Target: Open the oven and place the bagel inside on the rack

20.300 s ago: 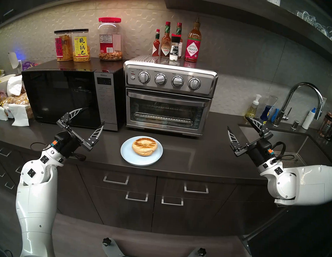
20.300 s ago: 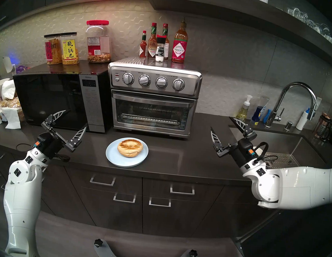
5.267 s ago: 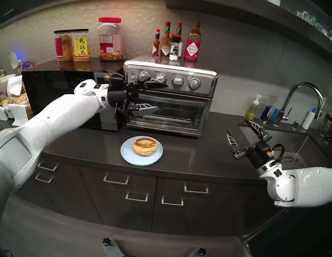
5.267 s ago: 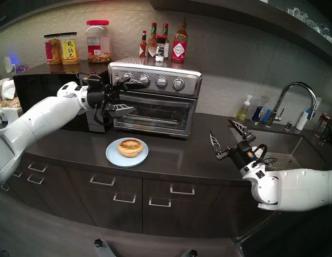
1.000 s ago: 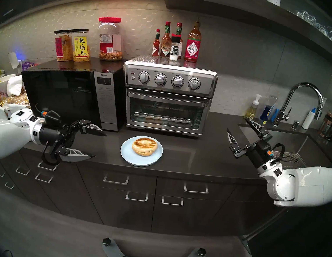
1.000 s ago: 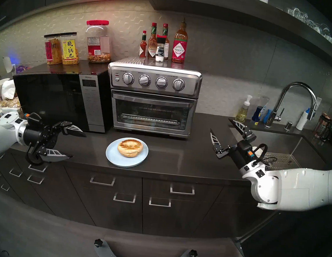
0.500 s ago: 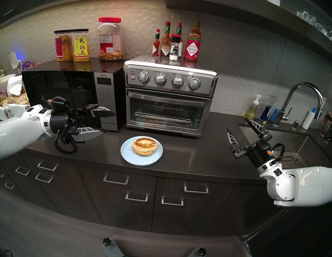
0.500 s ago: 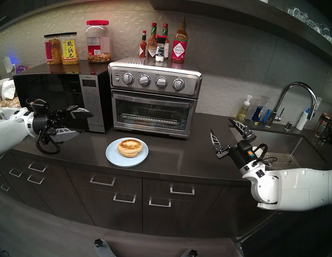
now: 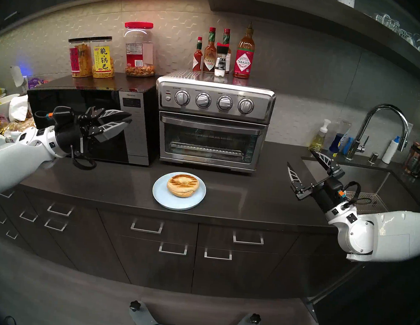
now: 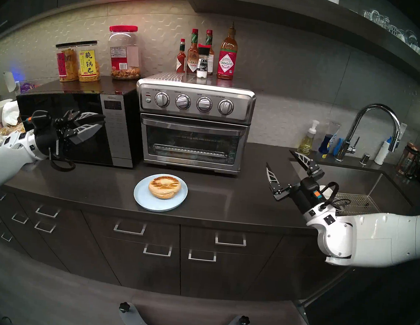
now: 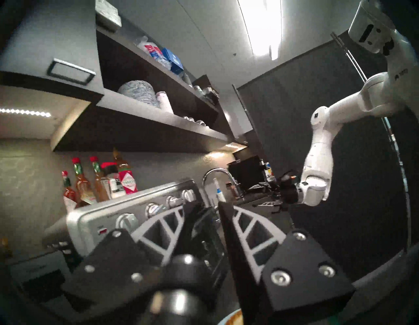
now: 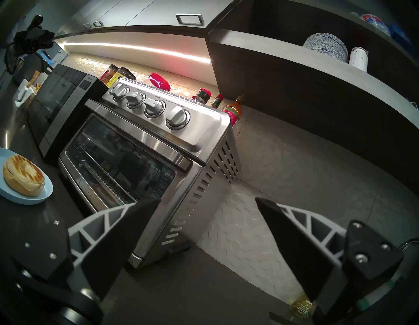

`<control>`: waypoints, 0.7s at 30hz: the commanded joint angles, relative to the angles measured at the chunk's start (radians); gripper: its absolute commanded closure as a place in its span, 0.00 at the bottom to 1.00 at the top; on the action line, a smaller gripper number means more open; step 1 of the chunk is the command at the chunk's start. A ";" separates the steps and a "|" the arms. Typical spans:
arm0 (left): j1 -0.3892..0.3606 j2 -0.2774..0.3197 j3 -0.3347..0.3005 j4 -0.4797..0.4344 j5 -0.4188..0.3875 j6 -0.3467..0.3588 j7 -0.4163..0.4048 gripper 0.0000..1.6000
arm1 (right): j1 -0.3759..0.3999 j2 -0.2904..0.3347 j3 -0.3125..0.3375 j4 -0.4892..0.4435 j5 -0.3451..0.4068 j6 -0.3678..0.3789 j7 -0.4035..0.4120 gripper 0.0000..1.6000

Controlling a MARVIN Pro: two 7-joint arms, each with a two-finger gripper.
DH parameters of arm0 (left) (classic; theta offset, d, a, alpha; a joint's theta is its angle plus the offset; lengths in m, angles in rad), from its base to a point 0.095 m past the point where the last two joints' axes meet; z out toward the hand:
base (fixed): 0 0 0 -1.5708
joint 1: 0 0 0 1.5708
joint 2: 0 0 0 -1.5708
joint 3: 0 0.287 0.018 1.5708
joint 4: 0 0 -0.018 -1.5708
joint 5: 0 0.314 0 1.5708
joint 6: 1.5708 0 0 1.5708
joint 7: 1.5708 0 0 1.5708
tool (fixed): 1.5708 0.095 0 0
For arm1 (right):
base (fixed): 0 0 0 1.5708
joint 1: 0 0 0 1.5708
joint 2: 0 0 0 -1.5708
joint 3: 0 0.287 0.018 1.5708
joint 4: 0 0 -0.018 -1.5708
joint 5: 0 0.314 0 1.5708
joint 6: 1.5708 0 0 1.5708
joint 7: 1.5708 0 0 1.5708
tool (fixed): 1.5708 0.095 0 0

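Kitchen counter seen from the robot's head, with a stainless-steel oven (image 9: 212, 123) standing at the back, its glass door shut and its bar handle (image 9: 212, 126) across the top of the door. Behind the glass the wire rack (image 9: 206, 148) shows as a thin silver grid. The bagel (image 9: 183, 184) sits on a pale blue plate (image 9: 159, 194) on the counter, just in front of the oven and apart from both arms. The left gripper (image 9: 127, 121) hangs in front of the black microwave (image 9: 79, 125), pointing toward the oven, its fingers drawn near together with a narrow gap and nothing between them. The right gripper (image 9: 299, 162) waits near the sink (image 9: 371, 179), jaws spread wide and empty. The likely risk: narrowed fingers may slide off or miss the handle, or strike the knobs (image 9: 203, 100) just above it. Another: the door drops forward and may come down on the plate, which lies close in front, knocking the bagel.
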 commanded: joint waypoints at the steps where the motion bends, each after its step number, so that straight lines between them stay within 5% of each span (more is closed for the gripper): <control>1: 0.005 0.038 -0.030 -0.024 0.028 -0.128 -0.082 0.55 | 0.019 0.001 0.010 0.000 -0.003 0.002 0.002 0.00; 12: 0.021 0.049 -0.038 -0.037 0.084 -0.267 0.067 0.63 | 0.019 0.001 0.010 0.000 -0.003 0.002 0.002 0.00; 21: 0.067 0.059 -0.035 -0.083 0.137 -0.267 0.152 0.64 | 0.019 0.001 0.010 0.000 -0.003 0.002 0.003 0.00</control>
